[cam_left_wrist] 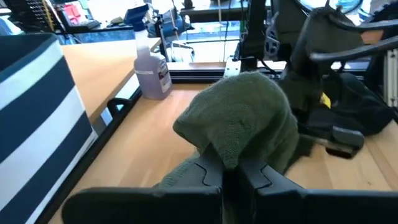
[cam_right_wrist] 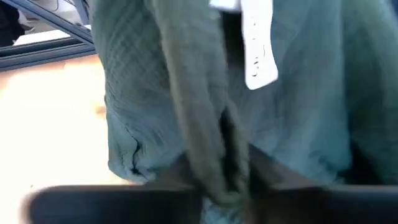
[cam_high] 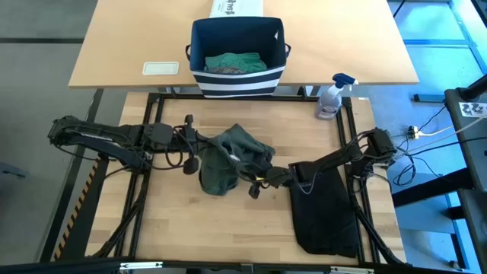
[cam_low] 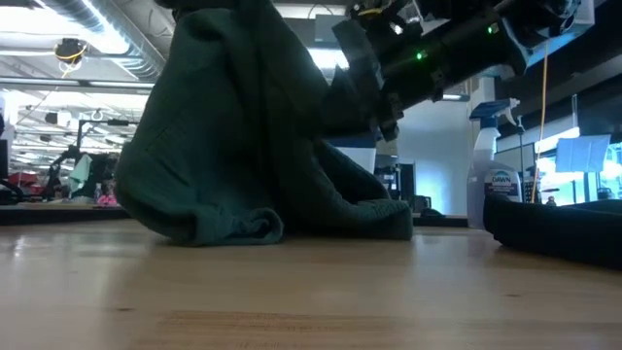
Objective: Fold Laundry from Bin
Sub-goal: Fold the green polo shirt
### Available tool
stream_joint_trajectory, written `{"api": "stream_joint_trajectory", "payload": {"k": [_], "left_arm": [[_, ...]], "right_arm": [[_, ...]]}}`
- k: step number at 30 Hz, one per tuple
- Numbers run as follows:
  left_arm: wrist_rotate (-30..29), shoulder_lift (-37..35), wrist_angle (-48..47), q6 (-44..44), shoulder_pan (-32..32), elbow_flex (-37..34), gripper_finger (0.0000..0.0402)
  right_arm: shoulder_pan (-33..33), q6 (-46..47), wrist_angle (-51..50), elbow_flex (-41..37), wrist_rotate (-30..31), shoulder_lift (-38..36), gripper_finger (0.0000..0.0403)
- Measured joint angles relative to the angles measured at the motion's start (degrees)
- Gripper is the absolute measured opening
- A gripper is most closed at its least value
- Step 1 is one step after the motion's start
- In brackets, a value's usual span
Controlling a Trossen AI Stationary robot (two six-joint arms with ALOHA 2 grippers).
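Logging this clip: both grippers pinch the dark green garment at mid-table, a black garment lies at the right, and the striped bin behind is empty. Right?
Not quite: the bin is not empty. The high view shows teal-green cloth still inside. The rest holds: the left gripper and right gripper both pinch the dark green garment, and the black garment lies at the right.

The dark green garment (cam_high: pixel 232 158) is bunching up at the table's (cam_high: pixel 183 221) middle, held between both arms — it is blocking passage there. A black garment (cam_high: pixel 323 209) is lying along the right side, the spray bottle (cam_high: pixel 331 97) is standing at the far right corner, and bare wood is showing along the near left.
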Motion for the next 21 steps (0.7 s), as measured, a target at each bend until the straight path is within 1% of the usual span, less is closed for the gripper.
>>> {"api": "stream_joint_trajectory", "payload": {"k": [1, 2, 6, 9, 11, 14, 18, 21], "left_arm": [[0.04, -0.16, -0.34, 0.04, 0.00, 0.00, 0.0000], [0.10, -0.41, -0.86, 0.06, -0.02, 0.00, 0.0000], [0.24, -1.84, -3.91, 0.11, -0.04, 0.15, 0.0000], [1.04, -2.91, -8.69, 0.16, -0.09, 2.24, 0.0000], [1.10, -3.52, -12.00, 0.72, -0.49, 4.59, 0.0000], [0.92, -3.70, -16.41, 2.84, -1.50, 9.50, 0.0000], [0.26, -3.24, -19.78, 5.82, -3.03, 17.14, 0.0000], [0.26, -2.49, -20.31, 9.04, -3.67, 21.35, 0.0000]], "right_arm": [[0.02, -1.49, -0.06, 0.00, -0.38, -0.60, 0.0033], [0.02, -3.33, 0.00, 0.00, -0.60, -1.49, 0.0019], [0.02, -8.37, -1.92, 0.00, 0.98, -6.66, 0.0029], [0.02, -11.89, -6.40, 0.01, 3.67, -12.65, 0.0016], [0.02, -14.70, -9.19, 0.01, 5.39, -17.34, 0.0010], [0.02, -17.85, -11.24, 0.02, 7.91, -24.72, 0.0014], [0.02, -24.40, -11.22, 0.19, 7.74, -33.35, 0.0009], [0.02, -26.95, -13.97, 2.68, 6.99, -36.87, 0.0009]]}}
